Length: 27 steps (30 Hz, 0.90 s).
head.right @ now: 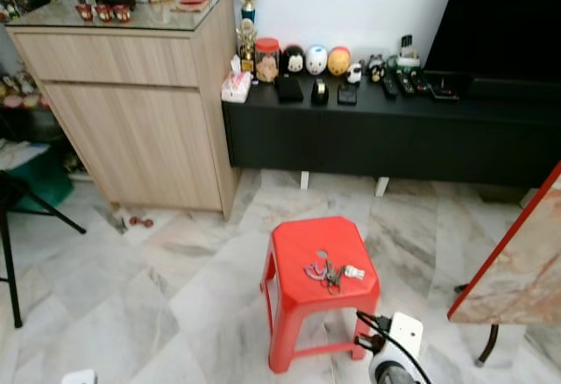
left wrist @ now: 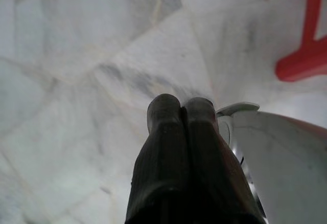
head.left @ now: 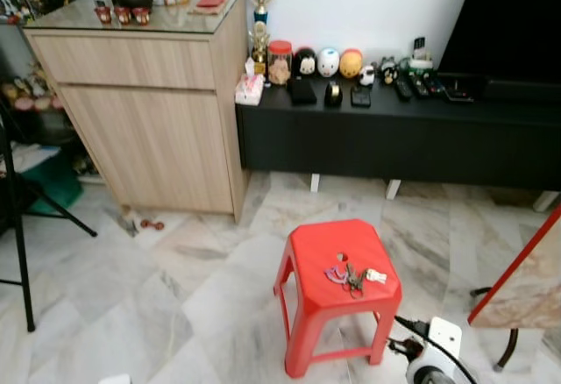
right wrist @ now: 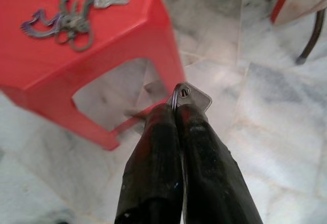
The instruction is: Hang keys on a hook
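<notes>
Jaws of both grippers are closed, empty; keys (head.left: 353, 276) lie on red stool (head.left: 308, 248).

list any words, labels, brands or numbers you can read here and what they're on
No text can be read in these pictures.
Jar on the black console: any label is too small to read.
Tissue pack beside the jar: print too blurred to read.
Key tag on the keys on the red stool: no writing legible.
</notes>
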### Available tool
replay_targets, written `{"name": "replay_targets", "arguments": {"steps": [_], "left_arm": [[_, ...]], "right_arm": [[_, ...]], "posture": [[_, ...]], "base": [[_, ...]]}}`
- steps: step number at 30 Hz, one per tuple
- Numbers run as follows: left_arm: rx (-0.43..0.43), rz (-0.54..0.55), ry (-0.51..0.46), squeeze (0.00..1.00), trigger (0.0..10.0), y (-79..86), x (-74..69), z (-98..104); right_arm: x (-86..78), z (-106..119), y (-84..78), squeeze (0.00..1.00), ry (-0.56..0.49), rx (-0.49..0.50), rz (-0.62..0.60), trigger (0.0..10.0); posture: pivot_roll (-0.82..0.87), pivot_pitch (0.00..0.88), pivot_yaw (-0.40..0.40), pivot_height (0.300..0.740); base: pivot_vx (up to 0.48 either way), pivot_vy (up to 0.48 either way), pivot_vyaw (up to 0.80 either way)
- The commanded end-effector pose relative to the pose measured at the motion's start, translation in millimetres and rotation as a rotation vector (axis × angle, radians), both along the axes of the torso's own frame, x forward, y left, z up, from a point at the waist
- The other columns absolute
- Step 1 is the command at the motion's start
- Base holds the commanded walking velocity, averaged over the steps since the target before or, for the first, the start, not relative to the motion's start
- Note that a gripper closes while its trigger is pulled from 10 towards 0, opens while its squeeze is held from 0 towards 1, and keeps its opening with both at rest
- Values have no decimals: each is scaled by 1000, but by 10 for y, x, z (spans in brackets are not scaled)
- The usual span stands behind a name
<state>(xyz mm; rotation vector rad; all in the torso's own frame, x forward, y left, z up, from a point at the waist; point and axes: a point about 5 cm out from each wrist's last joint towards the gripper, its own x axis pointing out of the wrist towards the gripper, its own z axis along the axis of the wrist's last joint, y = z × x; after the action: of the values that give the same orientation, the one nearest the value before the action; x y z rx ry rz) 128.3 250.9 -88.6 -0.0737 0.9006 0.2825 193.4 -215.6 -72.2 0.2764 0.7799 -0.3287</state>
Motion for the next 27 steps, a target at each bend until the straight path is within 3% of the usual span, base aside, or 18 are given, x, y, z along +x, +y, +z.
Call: {"name": "replay_targets", "arguments": {"steps": [1,22,27], "left_arm": [[9,4,3,0,10000,50,-16,9],[-6,10,24,0,10000,39,-158,-33],[-15,-7,26,0,10000,-85,-125,-60]], "right_arm": [[89,39,59,0,-32,6,14,10000],[106,54,48,0,-44,0,12,10000],[125,66,47,0,-53,-3,11,10000]], "posture": [[211,0,-67,740],[208,0,-70,740],[206,0,-69,740]], "base": [[0,-270,0],[0,-267,0],[0,-267,0]]}}
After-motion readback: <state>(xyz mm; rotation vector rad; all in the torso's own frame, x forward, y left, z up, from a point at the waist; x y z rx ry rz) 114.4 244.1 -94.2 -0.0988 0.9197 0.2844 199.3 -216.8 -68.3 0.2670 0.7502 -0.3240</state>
